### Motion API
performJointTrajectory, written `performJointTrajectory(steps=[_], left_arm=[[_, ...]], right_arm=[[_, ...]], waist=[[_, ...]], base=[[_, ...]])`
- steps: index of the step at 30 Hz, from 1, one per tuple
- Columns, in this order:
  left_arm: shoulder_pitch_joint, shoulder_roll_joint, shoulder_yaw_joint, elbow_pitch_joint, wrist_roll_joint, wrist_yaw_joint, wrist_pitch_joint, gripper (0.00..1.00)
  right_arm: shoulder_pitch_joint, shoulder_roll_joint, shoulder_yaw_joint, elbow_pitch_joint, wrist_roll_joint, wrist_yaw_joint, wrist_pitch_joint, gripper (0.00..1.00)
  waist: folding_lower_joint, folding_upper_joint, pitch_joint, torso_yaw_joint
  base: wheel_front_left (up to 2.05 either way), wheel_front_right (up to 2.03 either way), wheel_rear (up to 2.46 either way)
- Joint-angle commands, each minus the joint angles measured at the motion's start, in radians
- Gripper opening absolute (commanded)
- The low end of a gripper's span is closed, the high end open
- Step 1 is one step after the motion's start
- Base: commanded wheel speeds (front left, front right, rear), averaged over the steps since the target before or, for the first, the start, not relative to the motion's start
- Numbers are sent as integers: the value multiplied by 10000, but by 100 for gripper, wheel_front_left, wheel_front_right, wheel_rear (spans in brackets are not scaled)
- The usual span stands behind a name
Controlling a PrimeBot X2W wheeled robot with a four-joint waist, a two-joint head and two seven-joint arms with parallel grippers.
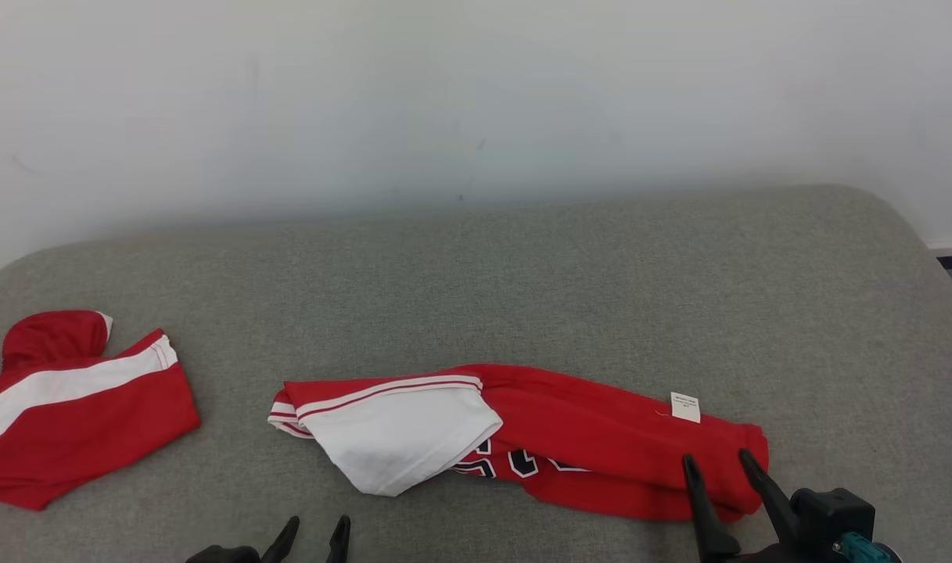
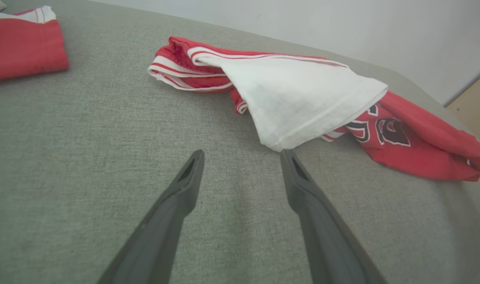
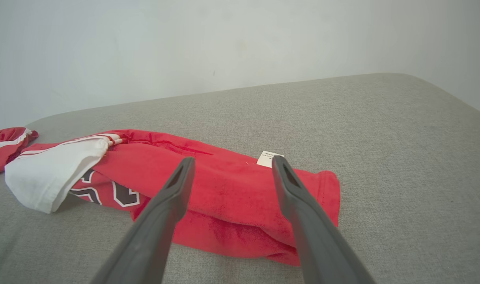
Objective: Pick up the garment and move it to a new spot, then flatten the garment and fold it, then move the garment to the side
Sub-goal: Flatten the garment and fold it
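Left gripper [image 1: 317, 522] sits at the bottom edge of the head view, its 2 fingers spread, nothing between them. In the left wrist view the left gripper [image 2: 243, 154] hovers over bare grey cushion [image 2: 86, 157], one fingertip just beside the white corner of the garment [image 2: 295, 94]; contact cannot be told.

Right gripper [image 1: 716, 459]: 2 fingers spread, tips overlapping the right end of the garment [image 1: 585, 430]. In the right wrist view the right gripper [image 3: 232, 159] points across the red cloth of the garment [image 3: 224, 185] with open jaws, not pinching it. Whether the tips touch the cloth: cannot tell.

Garment: red with a white panel and striped trim, bunched into a long roll lying left to right on the near-centre of the cushion [image 1: 522, 274]. Dark lettering shows partly at its near side. White label [image 1: 685, 407] lies on top near the right end.

Second red-and-white garment [image 1: 77, 422] lies at the cushion's left edge, well apart. Pale wall [image 1: 444, 94] behind.
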Motion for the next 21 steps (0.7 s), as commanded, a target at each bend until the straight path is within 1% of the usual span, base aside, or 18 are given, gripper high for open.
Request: performJointTrajectory(steps=[1, 5, 11, 18, 21], left_arm=[[-273, 56, -112, 223, -205, 15, 5, 100], [-886, 175, -446, 811, -666, 15, -69, 100], [-1566, 409, -966, 1247, -1214, 15, -263, 100], [-2054, 617, -1359, 1618, -1630, 15, -440, 100], [-2155, 667, -1561, 1507, -1713, 15, -490, 100]], right_arm=[[-74, -6, 37, 2, 65, -24, -9, 100], [-172, -4, 215, -8, 109, -24, -7, 100], [-314, -31, 223, -5, 122, -24, -92, 100], [-401, -37, 213, 56, 125, -24, -187, 100], [-414, -33, 178, 80, 125, -24, -234, 100]], waist=[[-1, 0, 222, -269], [-1, 0, 434, -577], [-1, 0, 761, -880], [-1, 0, 945, -993], [-1, 0, 965, -967]], base=[[0, 0, 0], [0, 0, 0], [0, 0, 0], [0, 0, 0], [0, 0, 0]])
